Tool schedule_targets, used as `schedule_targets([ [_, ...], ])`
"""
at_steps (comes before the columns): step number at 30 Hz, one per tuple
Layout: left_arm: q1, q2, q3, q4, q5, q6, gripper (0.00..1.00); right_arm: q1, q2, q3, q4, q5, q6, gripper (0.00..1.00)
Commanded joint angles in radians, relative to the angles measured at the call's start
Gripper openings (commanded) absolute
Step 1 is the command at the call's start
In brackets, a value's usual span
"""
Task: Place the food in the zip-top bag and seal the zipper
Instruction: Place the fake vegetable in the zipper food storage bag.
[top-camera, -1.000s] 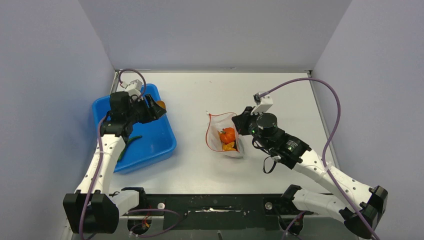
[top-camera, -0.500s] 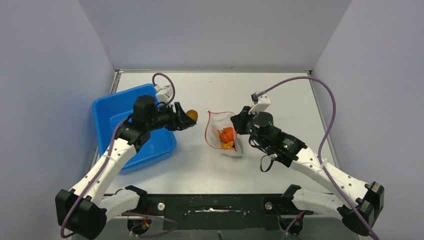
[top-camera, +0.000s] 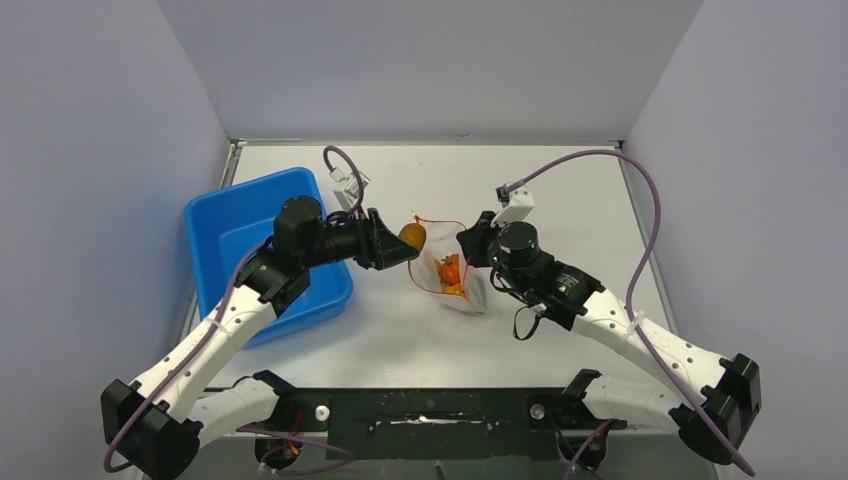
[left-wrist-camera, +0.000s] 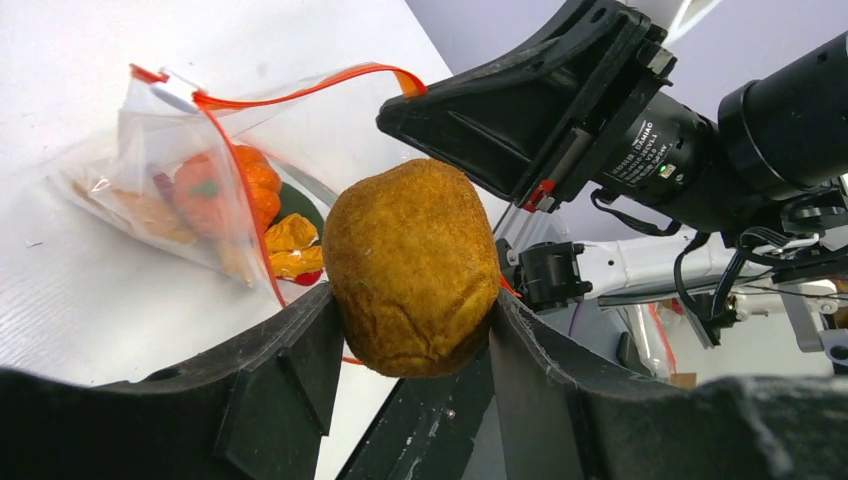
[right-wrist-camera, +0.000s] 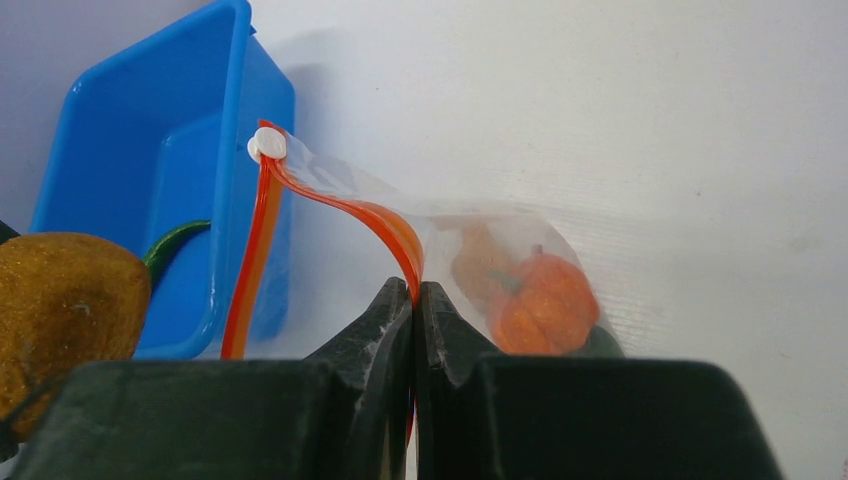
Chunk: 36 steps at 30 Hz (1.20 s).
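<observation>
Yellow-brown and rough-skinned, the lump is clamped between the 2 fingers of the left gripper. It hangs in the air right at the left edge of the zip-top bag, which lies on the table. The right gripper is pinched tight on the zipper. It lifts 1 lip of the mouth, so the red-orange strip arches up and the mouth gapes toward the left arm. The other lip stays low near the table.

Inside the bag the orange round fruit sits with smaller yellow-brown pieces and a dark green piece, bunched toward the closed end. Little room separates the lump from the raised lip, and the 2 grippers face each other closely across the mouth.

The blue tray stands left of the bag, partly under the left arm, with a slim green piece inside. The table runs on well past the bag toward the back and right walls.
</observation>
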Motion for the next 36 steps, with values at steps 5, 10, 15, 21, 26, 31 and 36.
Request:
schedule_targets([
  [5, -0.033, 0.04, -0.001, 0.091, 0.029, -0.015, 0.45, 0.004, 0.001, 0.044, 0.073, 0.016, 0.003, 0.0],
  [10, -0.035, 0.053, -0.009, 0.1, 0.027, -0.018, 0.47, 0.004, -0.002, 0.041, 0.074, 0.015, 0.004, 0.0],
  [15, -0.039, 0.064, -0.01, 0.109, 0.035, -0.02, 0.53, 0.003, -0.004, 0.037, 0.079, 0.016, 0.004, 0.0],
  [21, -0.046, 0.077, -0.011, 0.102, 0.035, -0.009, 0.59, 0.004, -0.011, 0.032, 0.08, 0.013, 0.005, 0.0],
  [26, -0.05, 0.083, -0.009, 0.103, 0.03, -0.007, 0.61, 0.003, -0.017, 0.029, 0.081, 0.012, 0.004, 0.0],
  [31, -0.052, 0.077, 0.007, 0.094, 0.009, -0.003, 0.61, 0.004, -0.025, 0.027, 0.079, 0.015, 0.001, 0.0],
  [36, -0.05, 0.048, 0.049, -0.004, -0.106, 0.038, 0.61, 0.004, -0.035, 0.017, 0.07, 0.017, -0.002, 0.0],
])
